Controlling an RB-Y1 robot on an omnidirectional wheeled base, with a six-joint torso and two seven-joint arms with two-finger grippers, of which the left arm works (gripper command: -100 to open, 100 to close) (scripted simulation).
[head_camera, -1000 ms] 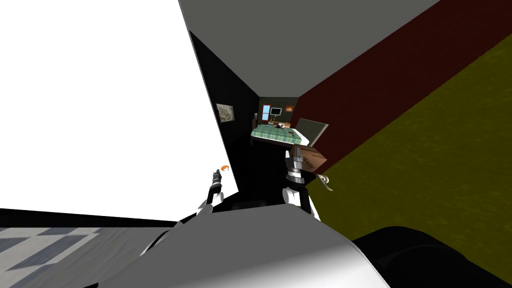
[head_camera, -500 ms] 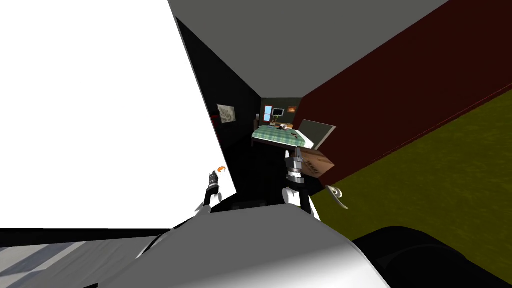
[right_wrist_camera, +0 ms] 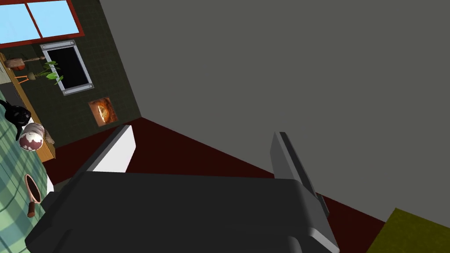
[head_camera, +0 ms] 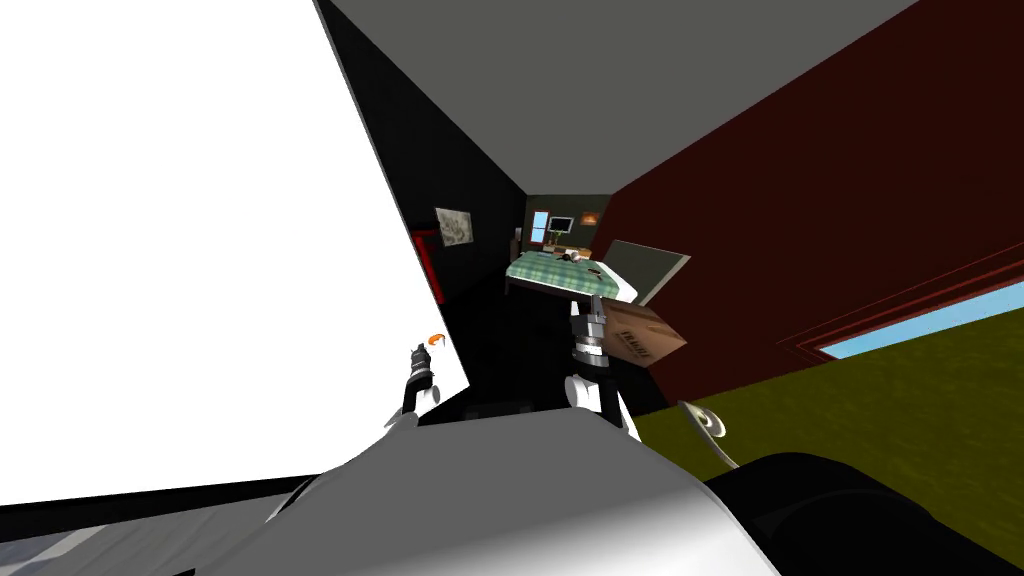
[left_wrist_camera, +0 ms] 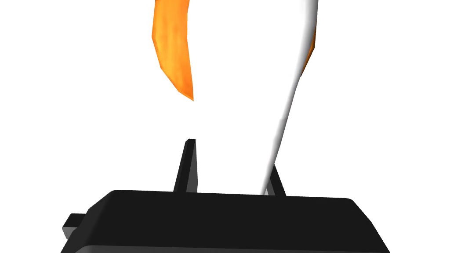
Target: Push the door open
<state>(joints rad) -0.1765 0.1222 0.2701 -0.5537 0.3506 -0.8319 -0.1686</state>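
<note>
The olive-green door (head_camera: 880, 430) stands swung far round on my right, with its silver lever handle (head_camera: 708, 425) near my chest. A corner of the door (right_wrist_camera: 413, 233) also shows in the right wrist view. My right gripper (head_camera: 595, 300) points ahead into the room, apart from the door, and its fingers are open with nothing between them (right_wrist_camera: 202, 131). My left gripper (head_camera: 418, 352) is held against a large white surface (head_camera: 180, 250), just below a small orange handle (head_camera: 435, 340). In the left wrist view this orange handle (left_wrist_camera: 171, 52) curves above the gripper (left_wrist_camera: 230, 151).
Ahead lies a bed with a green checked cover (head_camera: 560, 272). A brown cardboard box (head_camera: 645, 340) and a leaning grey panel (head_camera: 650, 268) stand close to my right arm. A dark red wall (head_camera: 800, 250) runs along the right, with a window's edge (head_camera: 900, 335) beside the door.
The olive door has swung further away to the right, uncovering more red wall and a window's edge. Its handle has slid right and down. The white surface's edge has shifted left.
</note>
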